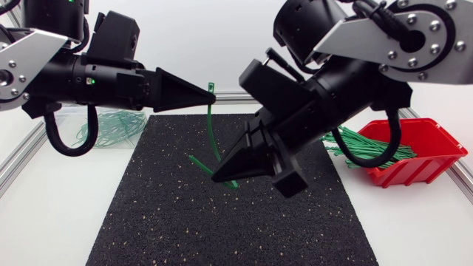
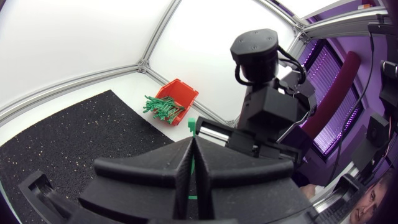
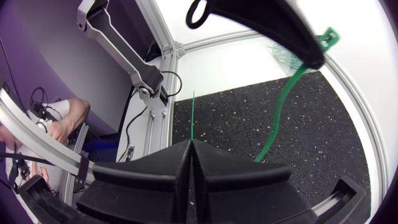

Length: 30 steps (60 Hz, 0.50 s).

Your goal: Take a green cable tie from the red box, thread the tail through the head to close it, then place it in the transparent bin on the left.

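Right matte black wedge tool (image 1: 217,176) pinches the thin green plastic cable tie (image 1: 210,122) by its tail, left tool (image 1: 212,96) clamps near the head; bendy tail might miss the slot.

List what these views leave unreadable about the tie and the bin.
Head view: the left gripper covers the green cable tie just below its head, so that short stretch cannot be seen.
Head view: the tie's lower stretch is hidden behind the right gripper.
Head view: the transparent bin sits partly behind the left arm; its outline is unclear.
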### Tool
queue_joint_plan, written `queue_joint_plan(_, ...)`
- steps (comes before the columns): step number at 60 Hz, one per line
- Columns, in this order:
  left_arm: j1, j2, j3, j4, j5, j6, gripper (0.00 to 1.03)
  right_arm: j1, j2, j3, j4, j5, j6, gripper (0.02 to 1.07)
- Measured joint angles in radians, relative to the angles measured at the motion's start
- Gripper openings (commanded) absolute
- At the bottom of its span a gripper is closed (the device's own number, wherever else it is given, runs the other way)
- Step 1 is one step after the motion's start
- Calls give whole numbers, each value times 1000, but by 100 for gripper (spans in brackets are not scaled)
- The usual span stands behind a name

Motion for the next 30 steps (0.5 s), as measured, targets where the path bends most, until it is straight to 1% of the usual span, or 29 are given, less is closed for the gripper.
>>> queue_joint_plan(11, -16, -16, -25, 57, 4, -45, 4, -29, 0, 14, -16, -15, 35, 7)
queue_joint_plan(14, -18, -19, -26, 66, 3, -54, 3, -29, 0, 17, -22, -32, 42, 7)
queue_joint_plan(22, -23, -23, -28, 78, 4, -66, 4, -57, 13, 72, -92, -82, 53, 7)
queue_joint_plan(30, -29, -23, -30, 86, 4, -76, 3, -66, 38, 100, -97, -67, 92, 7)
